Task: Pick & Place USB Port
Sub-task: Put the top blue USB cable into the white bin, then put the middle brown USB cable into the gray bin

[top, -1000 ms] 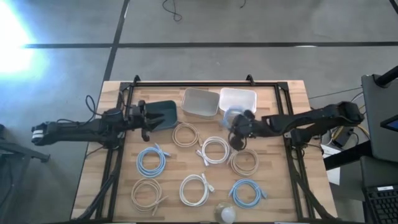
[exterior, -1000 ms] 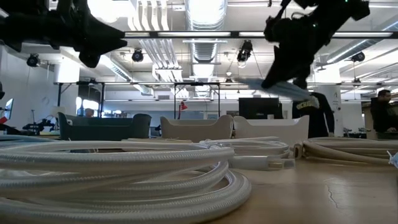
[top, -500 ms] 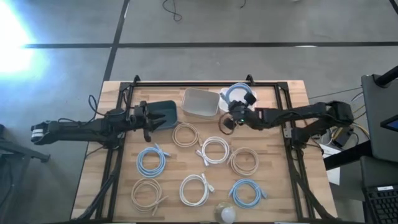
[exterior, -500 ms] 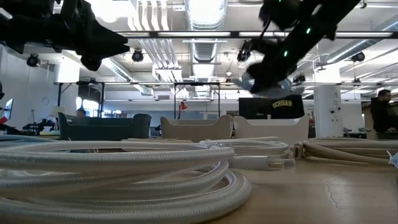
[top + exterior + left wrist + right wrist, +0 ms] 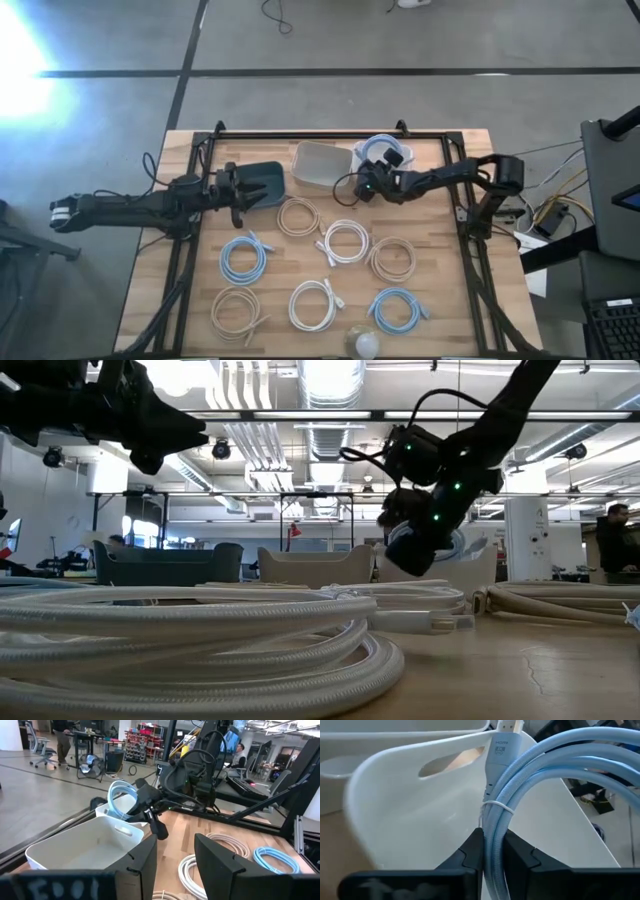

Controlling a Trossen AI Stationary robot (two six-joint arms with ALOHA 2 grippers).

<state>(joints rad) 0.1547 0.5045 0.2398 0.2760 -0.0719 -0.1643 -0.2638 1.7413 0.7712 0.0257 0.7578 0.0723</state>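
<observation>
Swinging back across the table since a second ago, the right gripper (image 5: 372,188) now carries its blue cable coil (image 5: 381,150) over the white bin (image 5: 400,150) at the far edge, seen from above. The left gripper (image 5: 236,188) waits above the dark bin (image 5: 262,183), with white and blue coils spread over the wooden table (image 5: 450,290).

At table height, the right gripper (image 5: 412,540) hangs above the white bins with the coil (image 5: 455,545) just behind it.

From the left wrist, the left gripper (image 5: 175,860) has its fingers apart and empty; beyond an empty white bin (image 5: 85,845), the blue coil (image 5: 121,800) stands upright at the other gripper.

From the right wrist, the right gripper (image 5: 492,847) has its fingers clamped together on the blue cable coil (image 5: 540,780), its plug (image 5: 501,750) over the white bin (image 5: 410,805).
</observation>
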